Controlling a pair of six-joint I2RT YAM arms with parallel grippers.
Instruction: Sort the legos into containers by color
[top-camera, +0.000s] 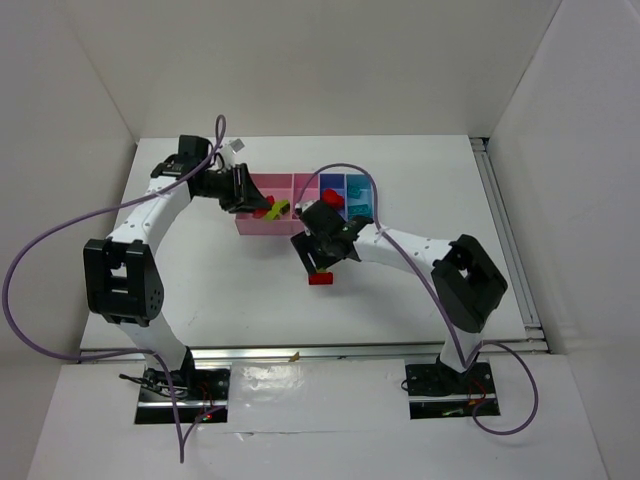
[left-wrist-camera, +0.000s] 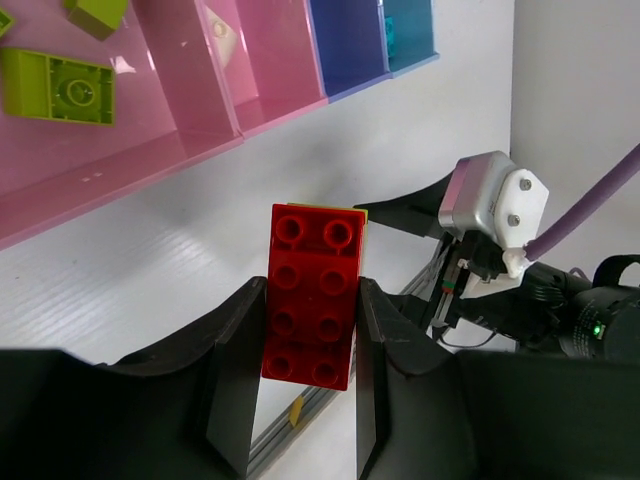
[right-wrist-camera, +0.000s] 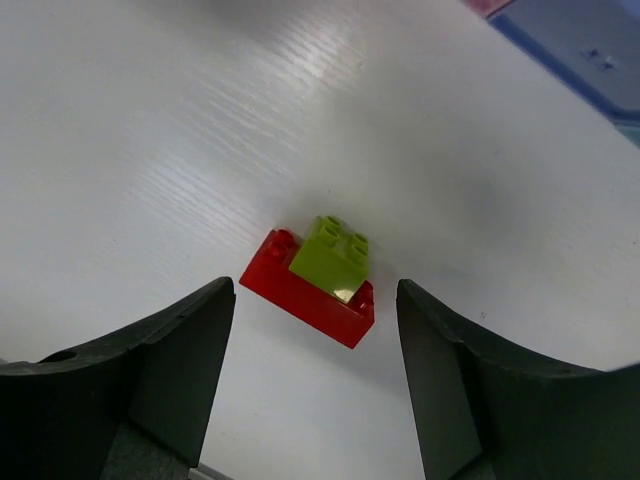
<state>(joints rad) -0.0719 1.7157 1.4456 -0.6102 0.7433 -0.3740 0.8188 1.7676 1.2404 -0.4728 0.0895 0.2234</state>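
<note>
left gripper (left-wrist-camera: 310, 292): clamped on a red lego (left-wrist-camera: 308, 335), a long brick with two rows of studs, pinched by its long sides, studs facing the wrist camera. a yellow-green edge (left-wrist-camera: 363, 214) peeks out behind its far end; cannot tell what it belongs to. in the top view this gripper hangs at the left end of the containers (left-wrist-camera: 200, 115).

containers: four joined bins in a row at mid-table, left to right pink, pink, dark blue, light blue. leftmost pink bin holds yellow-green legos (left-wrist-camera: 58, 88). second pink bin holds a whitish lego (left-wrist-camera: 222, 27). light blue bin holds a teal lego (left-wrist-camera: 393, 38).

right gripper (right-wrist-camera: 315, 290): jaws spread, gripping nothing, touching nothing. below and between them, on the white table (right-wrist-camera: 150, 120), lies a second red lego (right-wrist-camera: 298, 298) with a small yellow-green lego (right-wrist-camera: 332, 258) stacked on top. in the top view this stack sits on the near side of the containers, apart from them, just near of the right gripper.
</note>
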